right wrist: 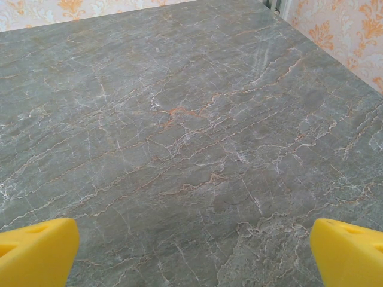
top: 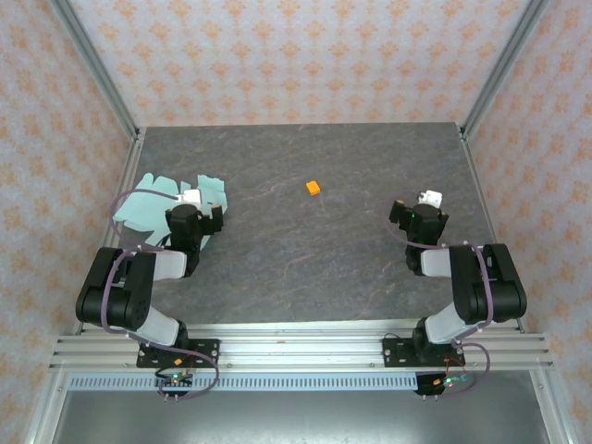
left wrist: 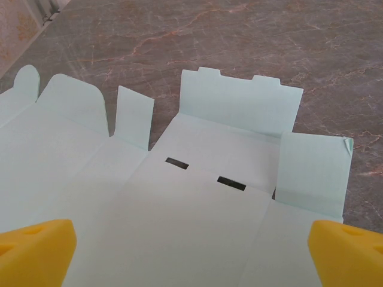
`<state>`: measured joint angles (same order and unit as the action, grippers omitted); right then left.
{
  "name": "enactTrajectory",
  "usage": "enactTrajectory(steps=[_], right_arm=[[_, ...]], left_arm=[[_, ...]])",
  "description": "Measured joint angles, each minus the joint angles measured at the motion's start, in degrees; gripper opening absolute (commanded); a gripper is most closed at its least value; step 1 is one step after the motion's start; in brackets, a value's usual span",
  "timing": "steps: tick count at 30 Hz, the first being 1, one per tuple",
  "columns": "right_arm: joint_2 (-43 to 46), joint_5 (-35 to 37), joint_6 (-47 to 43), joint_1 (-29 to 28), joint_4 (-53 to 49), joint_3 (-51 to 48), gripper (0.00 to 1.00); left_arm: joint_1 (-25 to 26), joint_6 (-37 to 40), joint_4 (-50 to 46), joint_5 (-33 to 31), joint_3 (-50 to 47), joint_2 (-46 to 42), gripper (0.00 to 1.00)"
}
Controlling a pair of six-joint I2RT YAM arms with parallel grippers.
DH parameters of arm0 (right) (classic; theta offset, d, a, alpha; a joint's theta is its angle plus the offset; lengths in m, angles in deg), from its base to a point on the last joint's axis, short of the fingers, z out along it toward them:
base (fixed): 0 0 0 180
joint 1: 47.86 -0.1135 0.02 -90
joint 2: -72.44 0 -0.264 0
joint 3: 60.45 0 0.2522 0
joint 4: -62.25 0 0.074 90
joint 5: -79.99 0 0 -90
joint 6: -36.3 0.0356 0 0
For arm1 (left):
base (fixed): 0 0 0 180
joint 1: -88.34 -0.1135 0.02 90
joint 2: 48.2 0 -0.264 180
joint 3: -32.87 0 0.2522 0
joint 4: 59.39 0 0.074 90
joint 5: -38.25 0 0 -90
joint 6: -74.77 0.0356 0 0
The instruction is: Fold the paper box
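Left gripper [left wrist: 191,254]: spread fully wide, empty, poised over the box [left wrist: 227,146], yellow fingertips [left wrist: 36,251] either side of its middle panel. Box flat and unfolded on the table's [top: 305,259] left side, flaps [left wrist: 239,101] out, two slots [left wrist: 231,183] showing. Right gripper [right wrist: 191,251]: equally wide, holding nothing, over bare table on the right, well apart from the box. Near mid-table, farther back, an orange cube [top: 314,188].

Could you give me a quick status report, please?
Left gripper open, right gripper open, both empty. Paper box flat, unfolded, beneath left gripper. Orange cube mid-table, apart.
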<state>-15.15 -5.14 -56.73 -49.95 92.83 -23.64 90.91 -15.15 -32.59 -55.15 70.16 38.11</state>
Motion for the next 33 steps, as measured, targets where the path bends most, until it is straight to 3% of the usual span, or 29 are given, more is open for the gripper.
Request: enactTrajectory(steps=[25, 33], right_arm=[[0.7, 1.1, 0.7, 0.0, -1.2, 0.1, 0.99], [17.7, 12.8, 9.4, 0.0, -21.0, 7.3, 0.99]], left_arm=[[0.0, 0.0, -0.3, 0.0, 0.2, 0.0, 1.00], [0.0, -5.0, -18.9, -5.4, 9.4, -11.0, 1.00]])
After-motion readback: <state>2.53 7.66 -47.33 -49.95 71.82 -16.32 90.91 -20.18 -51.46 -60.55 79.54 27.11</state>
